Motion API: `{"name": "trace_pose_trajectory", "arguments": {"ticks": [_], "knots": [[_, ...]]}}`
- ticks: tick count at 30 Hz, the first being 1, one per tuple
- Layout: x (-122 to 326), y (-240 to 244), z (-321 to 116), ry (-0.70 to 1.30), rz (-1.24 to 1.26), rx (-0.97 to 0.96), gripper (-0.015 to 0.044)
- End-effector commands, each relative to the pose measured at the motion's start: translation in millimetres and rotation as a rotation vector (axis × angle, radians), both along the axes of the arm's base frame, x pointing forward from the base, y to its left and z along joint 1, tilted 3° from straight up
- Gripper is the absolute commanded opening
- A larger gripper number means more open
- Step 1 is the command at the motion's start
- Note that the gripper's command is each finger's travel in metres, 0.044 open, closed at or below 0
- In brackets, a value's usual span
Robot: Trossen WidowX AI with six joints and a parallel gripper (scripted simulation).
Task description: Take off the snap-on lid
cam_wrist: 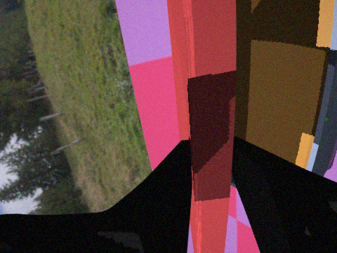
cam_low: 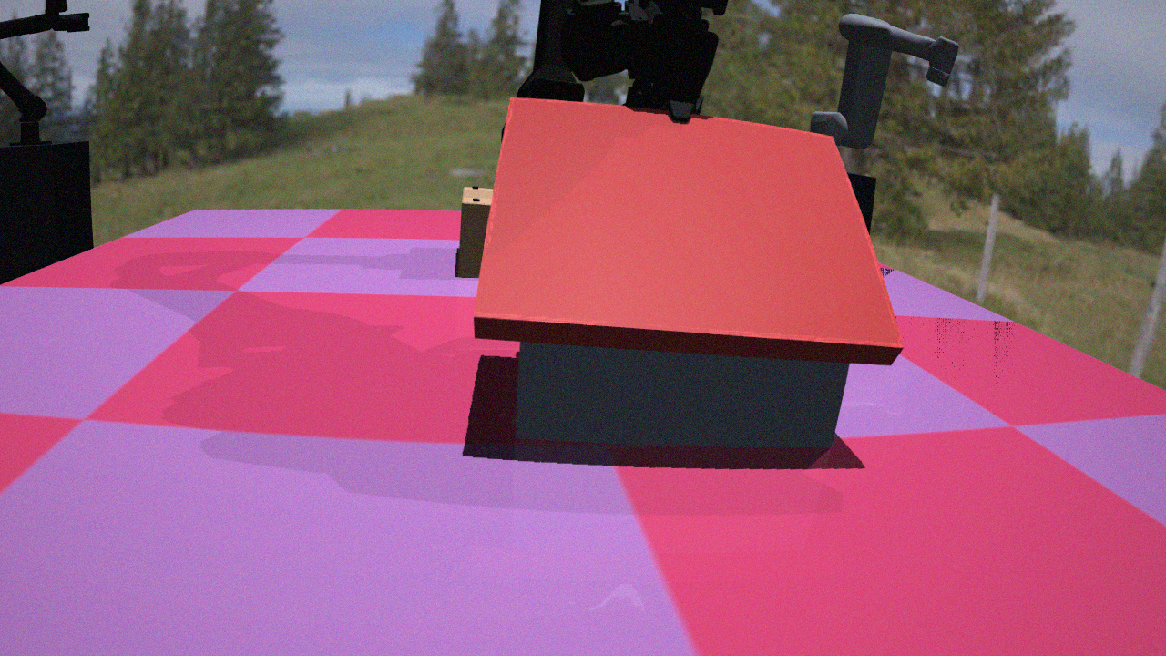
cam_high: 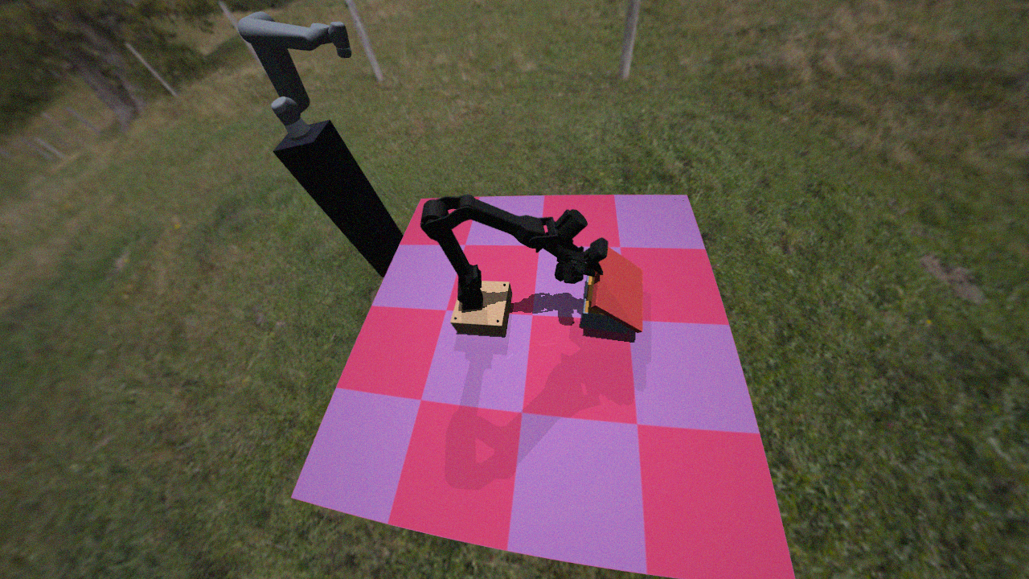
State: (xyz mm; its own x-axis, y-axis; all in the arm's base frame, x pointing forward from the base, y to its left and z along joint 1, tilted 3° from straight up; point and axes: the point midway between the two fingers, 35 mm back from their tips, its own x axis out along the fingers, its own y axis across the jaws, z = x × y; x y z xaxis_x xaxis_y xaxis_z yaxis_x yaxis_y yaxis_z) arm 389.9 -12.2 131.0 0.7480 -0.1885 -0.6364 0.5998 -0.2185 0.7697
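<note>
So the black arm (cam_high: pixel 496 215) (cam_low: pixel 554 48) is bent up high at the elbow (cam_high: pixel 435 212), then the forearm (cam_high: pixel 503 221) slopes down toward the right from where the top view looks. Wrist's (cam_high: pixel 568 237) angled downward too, with the gripper (cam_high: pixel 596 269) (cam_low: pixel 684 109) (cam_wrist: pixel 208 146) out at the low end. Its two dark fingers are clamped on something, not fully together, one on either side in the wrist view.

Red lid (cam_high: pixel 620 289) tilted steeply above the dark box (cam_high: pixel 608 327).
</note>
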Motion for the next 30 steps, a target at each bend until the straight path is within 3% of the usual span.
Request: {"name": "trace_pose_trajectory", "arguments": {"ticks": [1,30], "knots": [[6.2,-1.7,9.6,-0.01,0.003,-0.002,0.0],[13.7,-5.9,47.6,-0.011,0.003,-0.002,0.0]]}}
